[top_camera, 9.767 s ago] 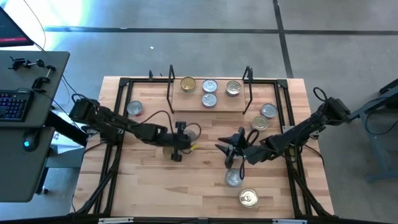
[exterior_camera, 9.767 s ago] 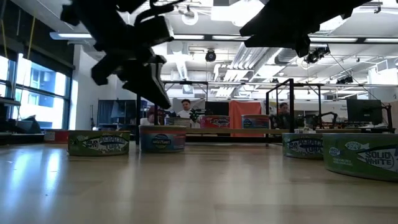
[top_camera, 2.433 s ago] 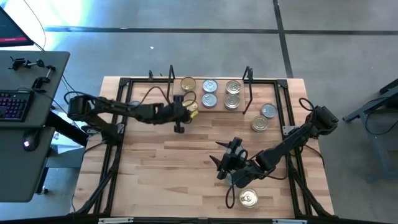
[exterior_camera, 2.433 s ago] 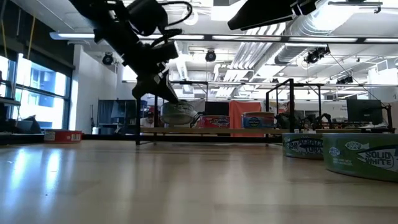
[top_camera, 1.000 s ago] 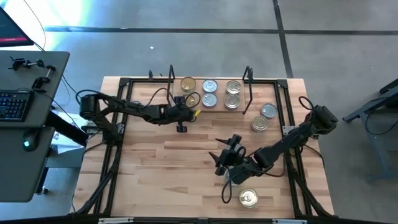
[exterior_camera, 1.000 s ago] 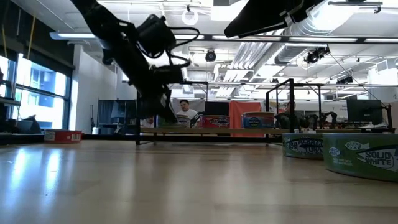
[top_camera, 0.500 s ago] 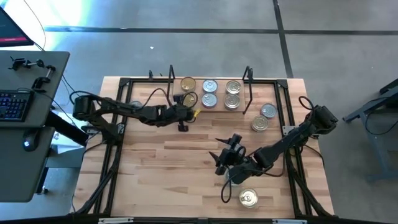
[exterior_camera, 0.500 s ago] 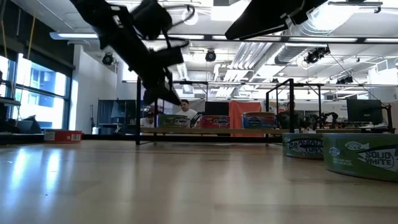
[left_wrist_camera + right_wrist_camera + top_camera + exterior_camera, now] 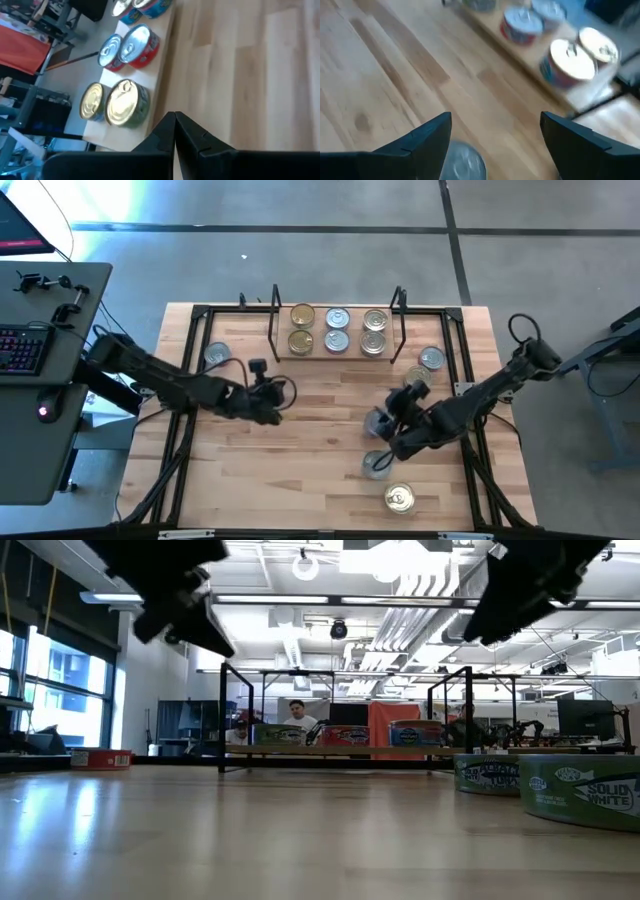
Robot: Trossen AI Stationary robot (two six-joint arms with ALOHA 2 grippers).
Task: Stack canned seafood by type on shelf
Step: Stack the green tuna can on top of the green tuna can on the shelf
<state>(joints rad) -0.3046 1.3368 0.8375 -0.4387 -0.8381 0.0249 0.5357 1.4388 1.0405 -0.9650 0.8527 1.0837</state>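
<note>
Two claws hover empty over the worktop point(image 9: 300, 480), cans waiting.

Nearest, two loose cans point(image 9: 399, 498) lie by the wide-spread right claw point(image 9: 385, 425); the left claw point(image 9: 268, 395), pinched closed, hangs mid-worktop; farther back, six cans point(image 9: 337, 340) fill the shelf point(image 9: 335, 354), two more just beside it.
</note>
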